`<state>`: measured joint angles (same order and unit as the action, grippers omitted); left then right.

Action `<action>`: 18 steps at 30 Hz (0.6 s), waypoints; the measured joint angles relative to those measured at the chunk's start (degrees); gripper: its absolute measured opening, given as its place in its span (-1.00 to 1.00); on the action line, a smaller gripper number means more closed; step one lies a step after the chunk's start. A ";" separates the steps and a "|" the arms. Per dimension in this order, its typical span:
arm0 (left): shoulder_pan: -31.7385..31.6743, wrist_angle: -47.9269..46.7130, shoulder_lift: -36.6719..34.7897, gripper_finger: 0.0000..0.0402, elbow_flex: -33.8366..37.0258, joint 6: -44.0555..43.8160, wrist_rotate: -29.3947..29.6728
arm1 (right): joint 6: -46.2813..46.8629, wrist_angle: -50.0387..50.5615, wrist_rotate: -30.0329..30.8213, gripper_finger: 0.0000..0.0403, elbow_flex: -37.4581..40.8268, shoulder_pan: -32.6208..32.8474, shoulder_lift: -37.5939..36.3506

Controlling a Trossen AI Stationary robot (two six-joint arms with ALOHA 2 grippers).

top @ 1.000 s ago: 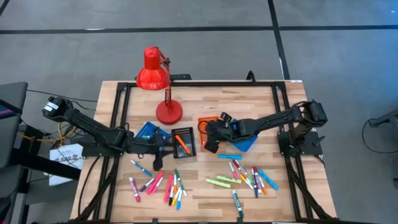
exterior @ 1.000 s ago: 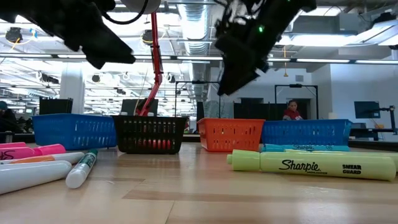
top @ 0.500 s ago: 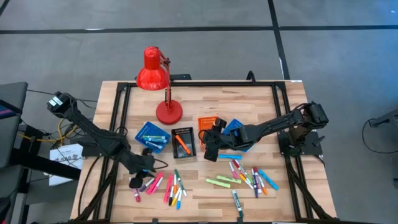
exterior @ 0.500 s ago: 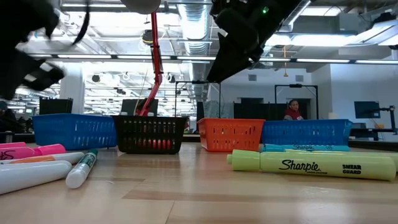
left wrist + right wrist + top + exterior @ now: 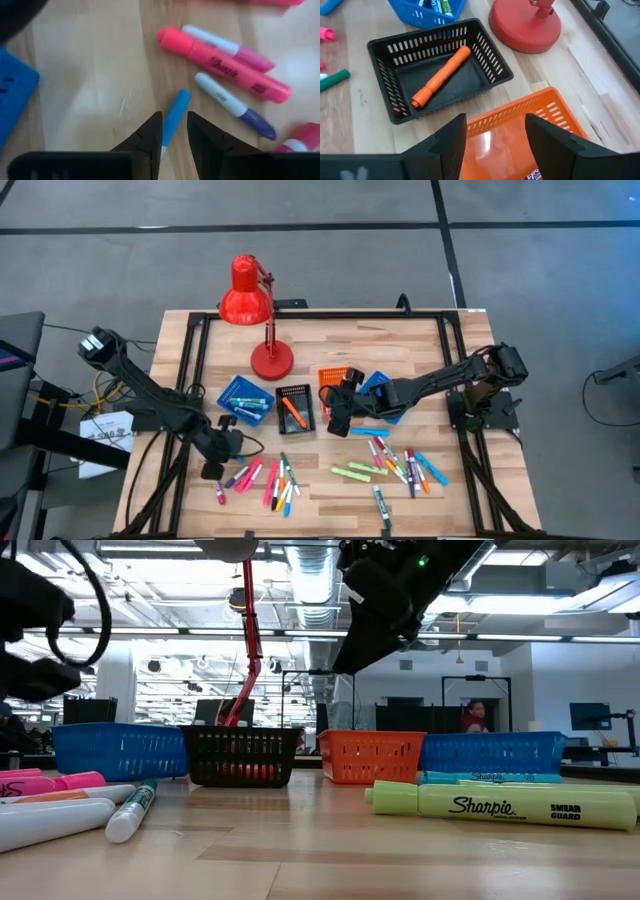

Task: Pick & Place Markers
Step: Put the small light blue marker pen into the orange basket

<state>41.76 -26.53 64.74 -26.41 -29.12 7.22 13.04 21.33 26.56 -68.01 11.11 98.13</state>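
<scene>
My left gripper (image 5: pixel 173 142) sits low at the lower left of the overhead frame, over the left-hand cluster of markers (image 5: pixel 262 480); in my left wrist picture its two fingers (image 5: pixel 148 140) stand a narrow gap apart on either side of a blue marker (image 5: pixel 175 118), a slim stick with a white end toward me, lying flat on the wooden table (image 5: pixel 330 350); whether the pads touch it I cannot tell. Just beside it lie a thick pink highlighter (image 5: pixel 222 65) with black lettering, a white-bodied marker with a purple cap (image 5: pixel 235 106) and a white one with a pink cap (image 5: pixel 230 48). My right gripper (image 5: pixel 495 131) is at the centre of the overhead frame with its fingers spread and nothing between them, hovering above the orange tray (image 5: pixel 520 135). One orange marker (image 5: pixel 441 76) lies diagonally on the floor of the black tray (image 5: pixel 387 60); the blue tray (image 5: pixel 244 396) at centre left holds several more. The remaining markers lie loose along the lower half of the overhead frame in two scattered groups, left and right (image 5: pixel 400 463), in pink, orange, green, blue, yellow and red. In the table-level picture a yellow highlighter (image 5: pixel 500 806) fills the lower right. A red lamp (image 5: pixel 250 305) stands at upper centre.
</scene>
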 joint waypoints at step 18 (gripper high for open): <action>-0.11 1.46 5.86 -0.87 0.26 -5.21 2.20 | -0.02 -2.88 -3.05 -0.11 0.02 0.00 0.00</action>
<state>41.65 -25.07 70.61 -26.16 -34.33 9.43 13.01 18.45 23.51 -67.99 11.11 98.13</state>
